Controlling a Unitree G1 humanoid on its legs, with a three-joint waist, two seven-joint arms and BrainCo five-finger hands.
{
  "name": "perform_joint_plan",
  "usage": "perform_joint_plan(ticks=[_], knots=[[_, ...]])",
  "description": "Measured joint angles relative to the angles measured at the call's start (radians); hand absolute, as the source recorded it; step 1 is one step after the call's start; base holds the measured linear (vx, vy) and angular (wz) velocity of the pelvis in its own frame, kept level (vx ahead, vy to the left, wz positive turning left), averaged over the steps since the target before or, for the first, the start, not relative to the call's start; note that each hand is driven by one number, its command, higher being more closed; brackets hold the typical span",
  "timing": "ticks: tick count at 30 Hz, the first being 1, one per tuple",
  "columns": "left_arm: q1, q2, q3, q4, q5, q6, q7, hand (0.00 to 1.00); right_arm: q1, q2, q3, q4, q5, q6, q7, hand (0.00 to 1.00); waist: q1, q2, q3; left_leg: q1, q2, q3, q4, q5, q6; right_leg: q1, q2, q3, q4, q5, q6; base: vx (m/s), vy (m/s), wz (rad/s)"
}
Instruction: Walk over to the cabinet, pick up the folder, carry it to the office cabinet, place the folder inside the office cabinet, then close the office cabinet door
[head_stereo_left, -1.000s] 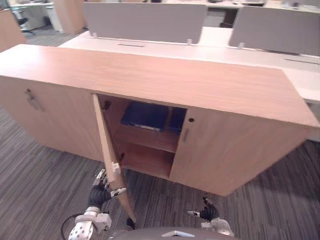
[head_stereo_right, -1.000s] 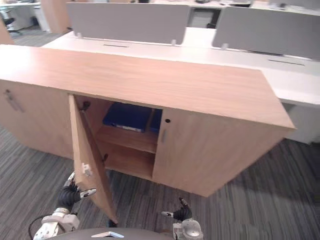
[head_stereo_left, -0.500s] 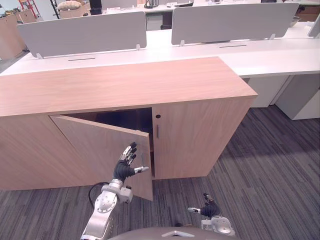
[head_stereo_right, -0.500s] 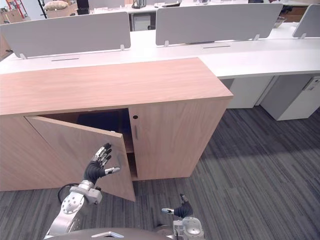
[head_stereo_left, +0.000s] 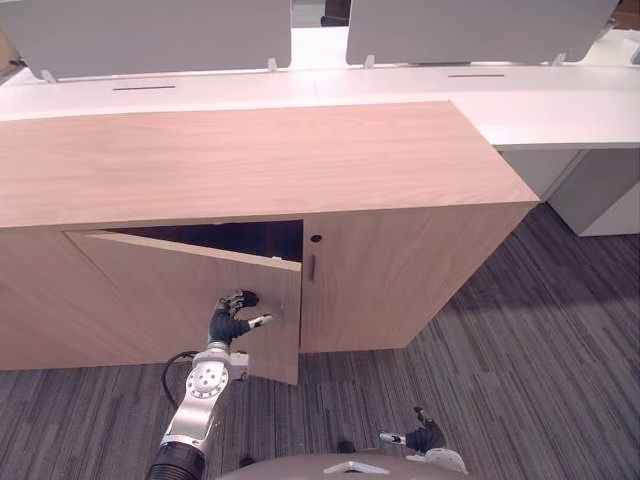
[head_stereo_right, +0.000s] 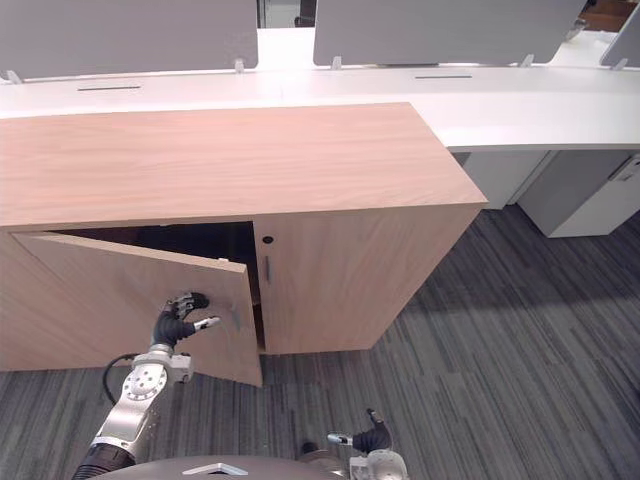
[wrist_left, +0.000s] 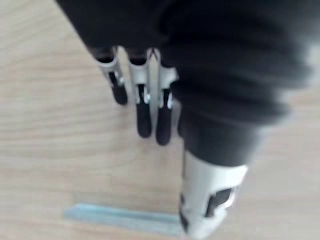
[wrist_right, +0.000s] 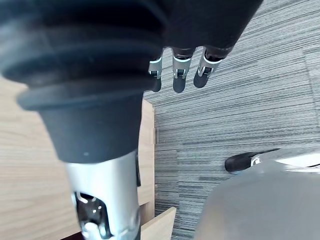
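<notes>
Grey carpet (head_stereo_left: 520, 350); left hand (head_stereo_left: 232, 318) against door (head_stereo_left: 150, 295)

From my screen the room reads bright and even, lit from overhead. The white counter (head_stereo_right: 520, 105) at the back is the brightest patch, close to washed out, and the top of the office cabinet (head_stereo_left: 250, 160) carries a soft pale sheen. The opening above the door (head_stereo_left: 190, 300) is deep in shade (I can't make out what lies inside). A broad soft shadow darkens the carpet (head_stereo_left: 520, 330) by the cabinet's right end. The right wrist view shows the carpet evenly lit.
</notes>
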Motion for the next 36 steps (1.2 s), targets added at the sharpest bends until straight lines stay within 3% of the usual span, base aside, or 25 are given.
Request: perform_joint_plan(ticks=[9, 20, 29, 36], knots=[[-0.065, 0.039, -0.001, 0.071, 0.0, 0.004, -0.008, 0.0, -0.025, -0.002, 0.0, 0.037, 0.002, 0.001, -0.001, 0.0, -0.023, -0.003, 0.003, 0.001, 0.004, -0.02, -0.006, 0.0, -0.001, 0.013, 0.0, -0.048, -0.008, 0.001, -0.001, 0.01, -0.014, 0.05], [0.044, 0.039, -0.002, 0.086, -0.005, 0.005, -0.082, 0.0, -0.02, 0.002, -0.034, 0.077, 0.012, 0.005, -0.001, 0.0, -0.011, -0.014, 0.006, -0.008, -0.002, -0.04, -0.007, 0.0, -0.002, 0.013, -0.009, -0.075, -0.019, -0.008, 0.0, -0.05, 0.003, 0.03], [0.078, 0.053, 0.021, 0.361, 0.079, 0.022, -0.133, 0.0, -0.061, 0.001, -0.048, 0.163, 0.013, 0.006, 0.001, 0.0, 0.006, -0.025, -0.001, -0.012, -0.012, -0.04, -0.006, -0.009, 0.004, 0.016, -0.019, -0.08, -0.027, 0.004, 0.01, 0.05, 0.005, 0.0], [0.076, 0.055, 0.091, 0.588, 0.131, 0.033, -0.125, 0.0, -0.1, -0.002, -0.059, 0.225, 0.015, 0.005, 0.0, 0.0, 0.009, -0.024, 0.006, 0.006, -0.011, -0.038, -0.007, -0.014, -0.003, 0.041, -0.019, -0.088, -0.037, 0.003, 0.01, 0.0, -0.01, 0.01]])
